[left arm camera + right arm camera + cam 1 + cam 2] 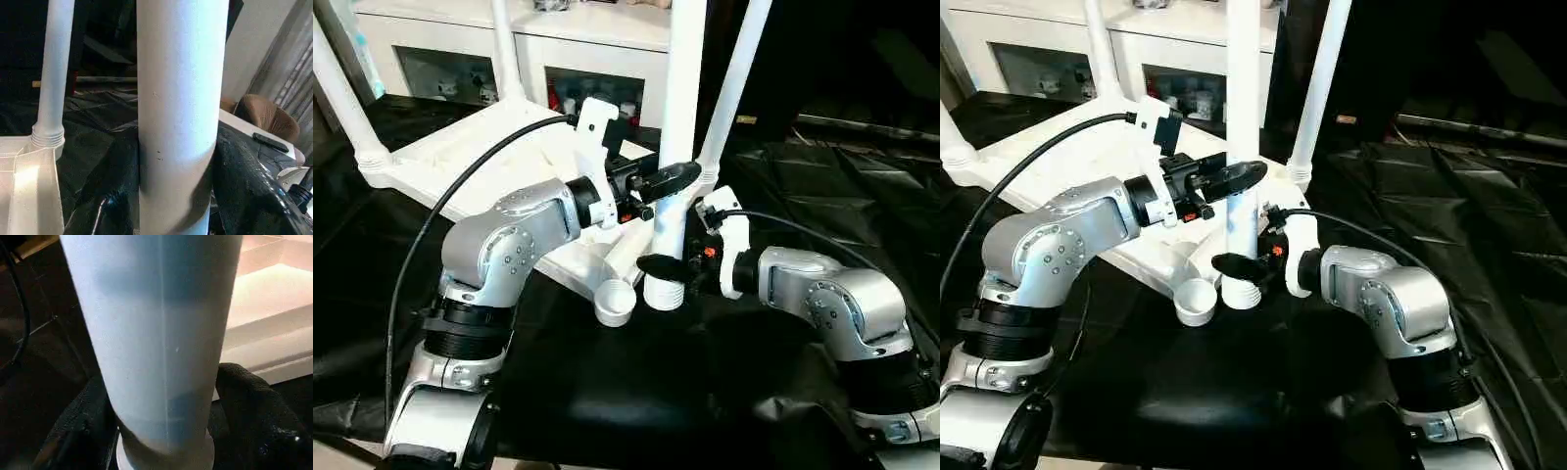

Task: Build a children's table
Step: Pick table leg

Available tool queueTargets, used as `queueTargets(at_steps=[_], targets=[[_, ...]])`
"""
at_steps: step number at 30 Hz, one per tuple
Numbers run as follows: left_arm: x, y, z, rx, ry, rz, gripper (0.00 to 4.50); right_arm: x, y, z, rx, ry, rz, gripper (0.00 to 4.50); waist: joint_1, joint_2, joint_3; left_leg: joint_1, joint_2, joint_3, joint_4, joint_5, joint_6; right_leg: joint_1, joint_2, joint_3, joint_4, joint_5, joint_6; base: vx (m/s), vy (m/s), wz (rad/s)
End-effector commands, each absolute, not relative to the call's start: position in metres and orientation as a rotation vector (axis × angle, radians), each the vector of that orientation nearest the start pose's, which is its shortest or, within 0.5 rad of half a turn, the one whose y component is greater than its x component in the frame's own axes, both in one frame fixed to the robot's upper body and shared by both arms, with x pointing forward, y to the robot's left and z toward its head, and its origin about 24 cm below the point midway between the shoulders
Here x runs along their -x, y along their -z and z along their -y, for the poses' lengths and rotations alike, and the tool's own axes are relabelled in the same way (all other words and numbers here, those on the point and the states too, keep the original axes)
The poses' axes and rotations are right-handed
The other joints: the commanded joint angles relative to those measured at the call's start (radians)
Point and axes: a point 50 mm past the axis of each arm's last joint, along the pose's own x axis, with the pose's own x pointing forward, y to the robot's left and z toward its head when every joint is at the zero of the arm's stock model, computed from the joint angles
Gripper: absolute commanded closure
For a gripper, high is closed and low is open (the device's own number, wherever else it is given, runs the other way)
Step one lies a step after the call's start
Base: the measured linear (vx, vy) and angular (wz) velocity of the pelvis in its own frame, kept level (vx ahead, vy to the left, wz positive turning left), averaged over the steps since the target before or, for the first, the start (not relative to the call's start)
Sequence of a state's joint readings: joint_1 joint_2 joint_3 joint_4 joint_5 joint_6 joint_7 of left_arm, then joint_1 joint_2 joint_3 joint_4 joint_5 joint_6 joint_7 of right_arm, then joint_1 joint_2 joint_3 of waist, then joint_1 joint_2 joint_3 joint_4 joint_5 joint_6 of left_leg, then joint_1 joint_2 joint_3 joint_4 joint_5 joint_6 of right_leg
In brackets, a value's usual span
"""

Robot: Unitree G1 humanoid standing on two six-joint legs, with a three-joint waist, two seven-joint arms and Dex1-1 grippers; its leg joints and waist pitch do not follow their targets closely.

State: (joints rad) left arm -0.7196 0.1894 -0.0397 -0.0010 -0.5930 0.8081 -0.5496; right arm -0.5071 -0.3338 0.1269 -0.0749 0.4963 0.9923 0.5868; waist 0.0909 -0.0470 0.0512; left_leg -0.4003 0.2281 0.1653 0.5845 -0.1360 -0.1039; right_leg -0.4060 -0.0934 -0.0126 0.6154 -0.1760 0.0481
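Children's table, part assembled, lying upside down on black sheeting (636, 392): white tabletop (480, 157) with its ribbed underside up and round sockets at the corners. Three white legs already stand upright in corner sockets, one at the far left (337, 93), one at the back (506, 54), one at the right rear (734, 83). The near corner socket (615, 302) is an open round cup with no leg in it. Fourth leg (677, 147): long white cylinder, held upright, its ribbed lower end (666, 292) just beside the open socket and not in it. Left gripper (668, 179): black fingers closed around the fourth leg partway up its shaft; in the left wrist view one finger (249, 191) lies against the cylinder's side. Right gripper (671, 266): set low on the same leg near its ribbed end, black fingers on either side of the shaft; whether they press on it or stand slightly off cannot be told. Both silver forearms reach inward from the sides toward the leg. Behind the tabletop: white cabinet (597, 44) with glass doors and small items inside.
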Motion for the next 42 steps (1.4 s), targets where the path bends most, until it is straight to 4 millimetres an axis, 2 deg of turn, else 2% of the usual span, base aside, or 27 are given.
queueTargets(at_steps=[1, 3, 8, 13, 15, 17, 19, 20, 21, 22, 23, 24, 26, 29, 30, 33, 34, 36, 37, 39, 41, 42], targets=[[-0.32, -0.195, -0.07, 0.225, 1.048, -0.078, 2.68, -0.296, -0.112, 0.113, -0.108, -0.902, -0.506, 1.79, 0.002, 0.005, -0.075, 0.026, -0.023, 0.021, -0.061, -0.218, -0.064, 0.042, -0.003, 0.0, -0.063, -0.155, -0.148, 0.0, 0.0, 0.0], [-0.32, -0.195, -0.07, 0.224, 1.047, -0.078, 2.68, -0.296, -0.112, 0.113, -0.11, -0.904, -0.506, 2.08, 0.002, 0.006, -0.075, 0.027, -0.022, 0.02, -0.062, -0.222, -0.065, 0.042, -0.004, 0.0, -0.064, -0.159, -0.148, 0.0, 0.0, 0.0], [-0.319, -0.195, -0.07, 0.221, 1.05, -0.078, 2.68, -0.296, -0.112, 0.113, -0.116, -0.906, -0.508, 2.46, 0.002, 0.005, -0.075, 0.027, -0.023, 0.02, -0.062, -0.219, -0.064, 0.042, -0.003, 0.0, -0.063, -0.156, -0.148, 0.0, 0.0, 0.0], [-0.322, -0.195, -0.071, 0.239, 1.03, -0.076, 2.68, -0.296, -0.111, 0.113, -0.118, -0.898, -0.506, 2.54, 0.003, 0.007, -0.075, 0.027, -0.022, 0.02, -0.062, -0.219, -0.066, 0.042, -0.004, 0.001, -0.063, -0.156, -0.148, 0.0, 0.0, 0.0], [-0.323, -0.194, -0.072, 0.243, 1.025, -0.091, 1.98, -0.296, -0.111, 0.113, -0.12, -0.894, -0.495, 2.55, 0.003, 0.006, -0.075, 0.027, -0.023, 0.021, -0.061, -0.216, -0.065, 0.043, -0.004, 0.001, -0.063, -0.153, -0.148, 0.0, 0.0, 0.0], [-0.325, -0.192, -0.075, 0.242, 1.013, -0.103, 1.98, -0.298, -0.112, 0.113, -0.126, -0.888, -0.476, 2.55, 0.002, 0.007, -0.075, 0.026, -0.023, 0.021, -0.061, -0.216, -0.064, 0.042, -0.004, 0.001, -0.063, -0.156, -0.147, 0.0, 0.0, 0.0], [-0.328, -0.192, -0.078, 0.27, 0.986, -0.079, 1.96, -0.299, -0.115, 0.113, -0.137, -0.877, -0.447, 2.55, 0.001, 0.008, -0.075, 0.026, -0.024, 0.022, -0.061, -0.22, -0.067, 0.04, -0.004, 0.001, -0.065, -0.158, -0.149, 0.0, 0.0, 0.0], [-0.329, -0.193, -0.08, 0.284, 0.969, -0.058, 1.61, -0.3, -0.116, 0.113, -0.142, -0.871, -0.433, 2.56, 0.001, 0.008, -0.075, 0.027, -0.024, 0.02, -0.061, -0.221, -0.068, 0.042, -0.003, 0.0, -0.064, -0.157, -0.149, 0.0, 0.0, 0.0], [-0.331, -0.195, -0.082, 0.314, 0.952, -0.019, 1.52, -0.302, -0.117, 0.113, -0.152, -0.861, -0.415, 2.57, 0.002, 0.01, -0.076, 0.027, -0.023, 0.02, -0.062, -0.219, -0.067, 0.042, -0.004, 0.001, -0.064, -0.15, -0.151, 0.0, 0.0, 0.0], [-0.336, -0.201, -0.089, 0.435, 0.893, 0.049, 1.52, -0.305, -0.12, 0.115, -0.182, -0.825, -0.377, 2.57, 0.001, 0.009, -0.075, 0.025, -0.024, 0.02, -0.06, -0.224, -0.069, 0.042, -0.005, 0.001, -0.065, -0.145, -0.159, 0.0, 0.0, 0.0], [-0.337, -0.204, -0.091, 0.479, 0.885, 0.084, 1.51, -0.308, -0.122, 0.116, -0.189, -0.801, -0.355, 2.57, 0.0, 0.004, -0.076, 0.024, -0.024, 0.022, -0.06, -0.226, -0.066, 0.043, -0.005, 0.001, -0.066, -0.145, -0.163, 0.0, 0.0, 0.0], [-0.338, -0.205, -0.094, 0.52, 0.882, 0.101, 1.51, -0.311, -0.123, 0.118, -0.214, -0.757, -0.334, 2.57, 0.002, 0.007, -0.077, 0.025, -0.024, 0.021, -0.061, -0.226, -0.064, 0.044, -0.005, 0.001, -0.065, -0.146, -0.164, 0.0, 0.0, 0.0], [-0.337, -0.207, -0.097, 0.568, 0.892, 0.131, 1.51, -0.316, -0.126, 0.122, -0.255, -0.684, -0.291, 2.57, 0.0, 0.005, -0.077, 0.027, -0.025, 0.022, -0.06, -0.227, -0.063, 0.039, -0.005, 0.001, -0.064, -0.154, -0.162, 0.0, 0.0, 0.0], [-0.336, -0.208, -0.103, 0.616, 0.901, 0.144, 1.51, -0.322, -0.128, 0.126, -0.295, -0.6, -0.251, 2.59, -0.001, 0.011, -0.077, 0.029, -0.025, 0.021, -0.061, -0.236, -0.069, 0.038, -0.002, 0.0, -0.063, -0.157, -0.154, 0.0, 0.0, 0.0], [-0.336, -0.2, -0.11, 0.514, 0.912, 0.114, 1.51, -0.325, -0.128, 0.13, -0.281, -0.539, -0.223, 2.59, -0.003, 0.014, -0.077, 0.029, -0.025, 0.02, -0.062, -0.235, -0.068, 0.037, -0.002, -0.001, -0.065, -0.157, -0.145, 0.0, 0.0, 0.0], [-0.335, -0.168, -0.124, 0.1, 0.957, -0.035, 1.51, -0.323, -0.122, 0.136, -0.229, -0.527, -0.237, 2.59, -0.008, 0.024, -0.076, 0.031, -0.026, 0.018, -0.066, -0.242, -0.07, 0.036, 0.003, 0.0, -0.066, -0.185, -0.098, 0.0, 0.0, 0.0], [-0.334, -0.159, -0.13, -0.004, 0.976, -0.089, 1.33, -0.321, -0.119, 0.138, -0.207, -0.525, -0.247, 2.59, -0.006, 0.026, -0.075, 0.031, -0.025, 0.016, -0.068, -0.238, -0.074, 0.036, 0.001, 0.0, -0.07, -0.189, -0.085, 0.0, 0.0, 0.0], [-0.331, -0.149, -0.14, -0.152, 1.024, -0.147, 1.23, -0.319, -0.116, 0.141, -0.196, -0.511, -0.256, 2.59, -0.005, 0.03, -0.077, 0.033, -0.025, 0.016, -0.067, -0.218, -0.086, 0.036, 0.0, 0.001, -0.064, -0.149, -0.097, 0.0, 0.0, 0.0], [-0.325, -0.139, -0.153, -0.311, 1.098, -0.25, 1.16, -0.318, -0.114, 0.145, -0.199, -0.496, -0.267, 2.59, -0.007, 0.038, -0.079, 0.036, -0.026, 0.016, -0.067, -0.222, -0.089, 0.033, 0.001, 0.001, -0.061, -0.129, -0.112, 0.0, 0.0, 0.0], [-0.323, -0.136, -0.157, -0.347, 1.116, -0.281, 1.13, -0.317, -0.113, 0.146, -0.198, -0.494, -0.27, 2.59, -0.01, 0.034, -0.078, 0.034, -0.025, 0.018, -0.068, -0.222, -0.092, 0.036, 0.001, 0.001, -0.053, -0.106, -0.135, 0.0, 0.0, 0.0], [-0.322, -0.13, -0.17, -0.443, 1.128, -0.351, 0.82, -0.317, -0.113, 0.148, -0.191, -0.488, -0.268, 2.59, -0.007, 0.049, -0.077, 0.039, -0.024, 0.017, -0.067, -0.244, -0.096, 0.032, -0.001, 0.001, -0.053, -0.106, -0.155, 0.0, 0.0, 0.0], [-0.321, -0.129, -0.174, -0.468, 1.132, -0.372, 0.78, -0.317, -0.113, 0.148, -0.188, -0.487, -0.268, 2.59, -0.009, 0.045, -0.075, 0.038, -0.025, 0.018, -0.068, -0.262, -0.098, 0.032, 0.0, 0.002, -0.054, -0.119, -0.161, 0.0, 0.0, 0.0]])
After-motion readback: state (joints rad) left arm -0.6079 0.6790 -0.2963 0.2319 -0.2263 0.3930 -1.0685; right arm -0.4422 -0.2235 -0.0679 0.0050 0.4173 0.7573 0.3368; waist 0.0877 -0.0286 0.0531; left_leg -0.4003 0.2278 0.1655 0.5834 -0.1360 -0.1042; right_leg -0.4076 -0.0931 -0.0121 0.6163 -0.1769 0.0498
